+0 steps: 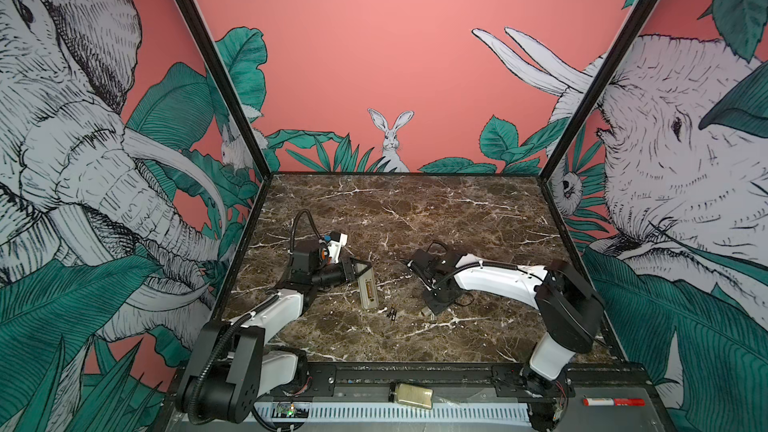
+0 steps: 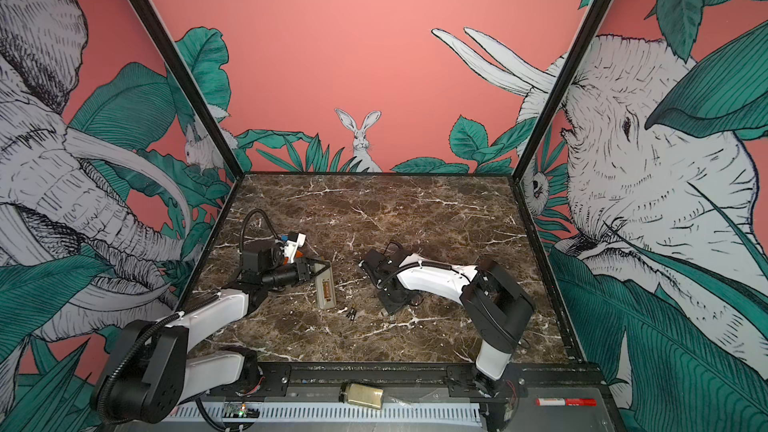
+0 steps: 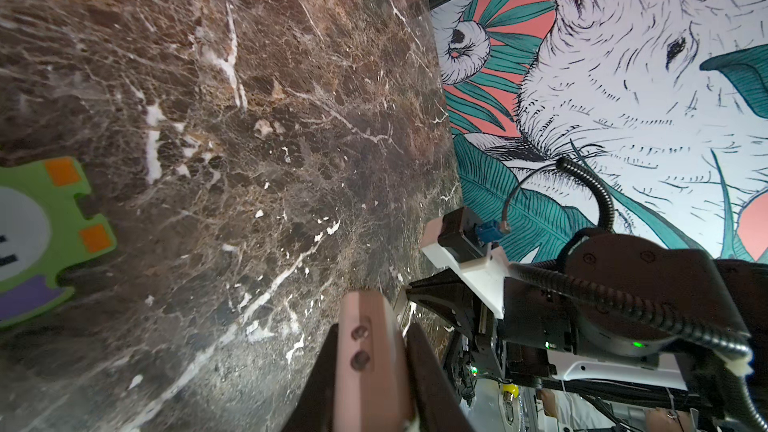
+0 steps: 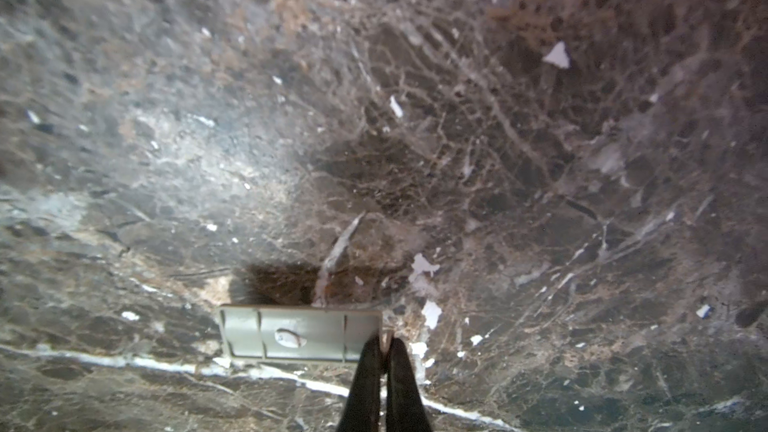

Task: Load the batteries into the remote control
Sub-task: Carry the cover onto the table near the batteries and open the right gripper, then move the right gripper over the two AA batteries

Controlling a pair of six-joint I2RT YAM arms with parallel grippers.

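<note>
1. The left gripper clamps the remote control by its far end, recess up; keep it flat on the table.
2. The right gripper pinches the battery cover; set it down clear of the batteries, which lie just beside the remote control.

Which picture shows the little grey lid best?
The right wrist view: the lid sits close up, ribs showing, pinched at one end by the right tool. Both top views show only a grey speck; the left wrist view misses it.
</note>
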